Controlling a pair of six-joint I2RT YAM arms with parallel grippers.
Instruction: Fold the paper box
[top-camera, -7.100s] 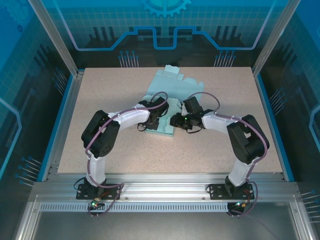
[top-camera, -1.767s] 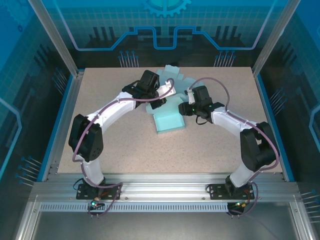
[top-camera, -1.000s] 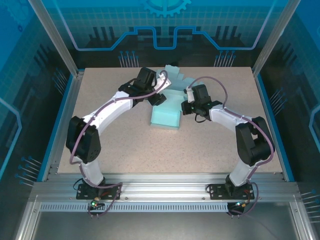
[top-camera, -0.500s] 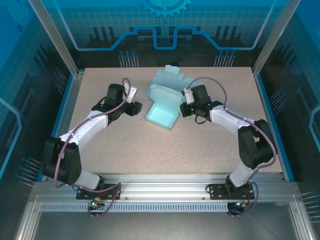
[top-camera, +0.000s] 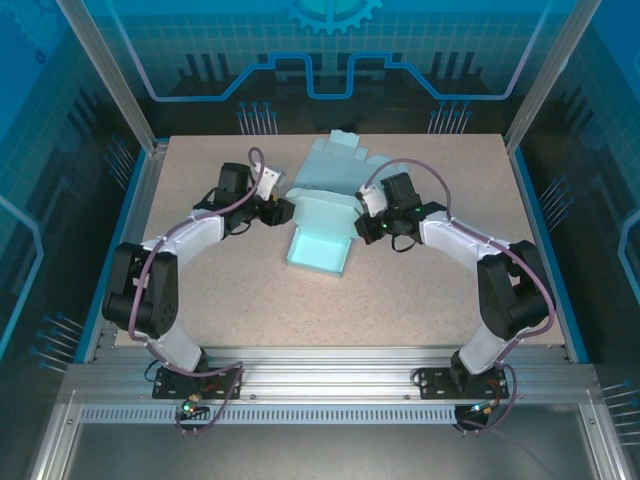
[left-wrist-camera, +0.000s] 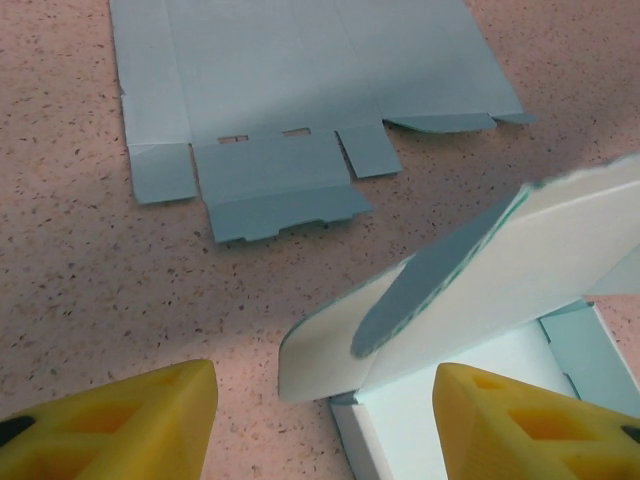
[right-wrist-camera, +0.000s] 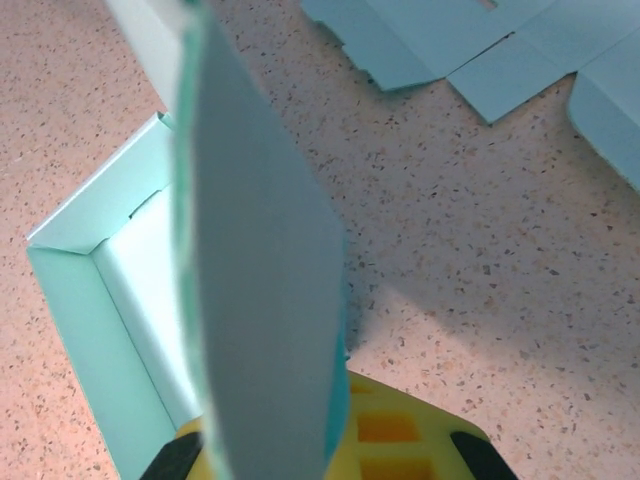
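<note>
Moved since the last look: the left gripper (top-camera: 283, 212) has come in rightward toward the paper box (top-camera: 320, 245). The box itself has swung round to sit squarer to the near edge and slid a little nearer.

Table (top-camera: 200, 300): speckled tan top. All paper lies in its centre and far-centre part.

Flat blank (top-camera: 335, 165): an unfolded pale-blue sheet lying flat at far centre, just beyond the box. The left wrist view shows its tabs and two small slots facing the camera (left-wrist-camera: 300, 70). The right wrist view catches its cut edges at the upper right (right-wrist-camera: 480, 50).

Paper box: part-formed open tray at table centre, walls up, open side facing up. One big flap (top-camera: 330, 205) stands raised along its far side. Seen from the left wrist, the flap (left-wrist-camera: 520, 260) leans over the tray's far-left corner.

Right gripper (top-camera: 363, 222): at the box's far-right corner, jaws pinched together on the raised flap. From the right wrist camera the flap (right-wrist-camera: 260, 280) rises edge-on straight out of the yellow jaws (right-wrist-camera: 300, 440), with the tray floor (right-wrist-camera: 120, 290) to its left.

Left gripper: just left of the box's far-left corner, not touching it that I can see. Jaws apart and holding nothing. In its own camera the yellow fingers (left-wrist-camera: 130, 420) stand wide, with the flap's rounded corner ahead, between them (left-wrist-camera: 322, 385).
</note>
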